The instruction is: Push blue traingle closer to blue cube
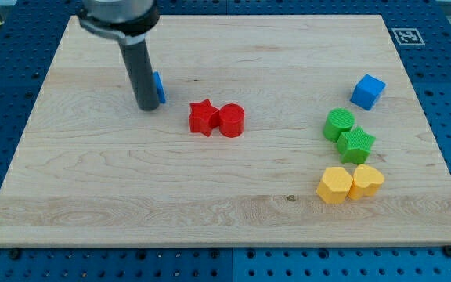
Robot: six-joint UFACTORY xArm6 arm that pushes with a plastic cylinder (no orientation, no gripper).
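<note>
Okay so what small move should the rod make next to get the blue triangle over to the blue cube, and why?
Probably a short push toward the view's right. My tip stands against the left side of the small blue triangle block, mostly hiding it, and the blue cube block sits far off at the wooden board's right, at about the same height.

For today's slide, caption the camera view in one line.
My tip sits against the blue triangle at the board's upper left, the blue cube far off at the view's right.

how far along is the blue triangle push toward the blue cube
Done: my tip stands against the blue triangle, on its left. In hand: the push looks barely begun. Left: nearly all the way, since the blue cube sits far off at the view's right, past the red blocks.
</note>
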